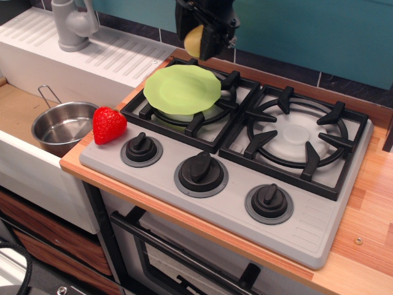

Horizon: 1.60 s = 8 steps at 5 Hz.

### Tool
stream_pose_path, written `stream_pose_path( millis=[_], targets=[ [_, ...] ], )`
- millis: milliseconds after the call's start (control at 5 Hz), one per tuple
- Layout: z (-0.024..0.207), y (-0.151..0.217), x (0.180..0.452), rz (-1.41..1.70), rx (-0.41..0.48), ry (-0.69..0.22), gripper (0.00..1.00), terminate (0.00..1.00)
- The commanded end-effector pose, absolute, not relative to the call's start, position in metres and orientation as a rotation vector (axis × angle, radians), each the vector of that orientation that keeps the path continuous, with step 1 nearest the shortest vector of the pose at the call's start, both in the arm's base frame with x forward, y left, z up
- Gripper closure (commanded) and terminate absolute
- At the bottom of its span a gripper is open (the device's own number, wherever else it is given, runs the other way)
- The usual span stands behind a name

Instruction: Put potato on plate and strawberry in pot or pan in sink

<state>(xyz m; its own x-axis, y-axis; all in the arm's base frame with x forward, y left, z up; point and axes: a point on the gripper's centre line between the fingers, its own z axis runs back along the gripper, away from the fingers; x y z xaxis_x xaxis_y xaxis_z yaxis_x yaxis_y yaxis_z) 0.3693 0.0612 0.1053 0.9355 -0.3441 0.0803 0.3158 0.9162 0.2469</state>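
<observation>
My black gripper [198, 44] is shut on the yellow-tan potato [194, 41] and holds it in the air above the far edge of the lime-green plate [182, 90]. The plate rests on the left stove burner. The red strawberry [109, 125] sits on the stove's front left corner, beside the left knob. The shiny steel pot [62, 128] with a wire handle stands in the tan sink [15, 114], just left of the strawberry.
A grey stove [245, 203] with three black knobs fills the counter. The right burner [298, 137] holds nothing. A white ribbed drainboard [104, 58] and grey tap [72, 24] lie behind the sink. Wooden counter runs along the right edge.
</observation>
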Motion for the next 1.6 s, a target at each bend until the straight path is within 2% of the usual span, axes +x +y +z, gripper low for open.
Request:
stream_pose_path(
  millis=[0,400,600,1400],
  targets=[
    [0.121,0.074,0.379,-0.319,0.219,-0.167,1.00,0.00],
    [0.117,0.074,0.377,-0.309,0.209,-0.167,1.00,0.00],
    [0.117,0.072,0.375,-0.319,0.207,-0.164,0.00,0.00],
    [0.115,0.055,0.368,-0.299,0.200,-0.162,0.00,0.00]
  ],
)
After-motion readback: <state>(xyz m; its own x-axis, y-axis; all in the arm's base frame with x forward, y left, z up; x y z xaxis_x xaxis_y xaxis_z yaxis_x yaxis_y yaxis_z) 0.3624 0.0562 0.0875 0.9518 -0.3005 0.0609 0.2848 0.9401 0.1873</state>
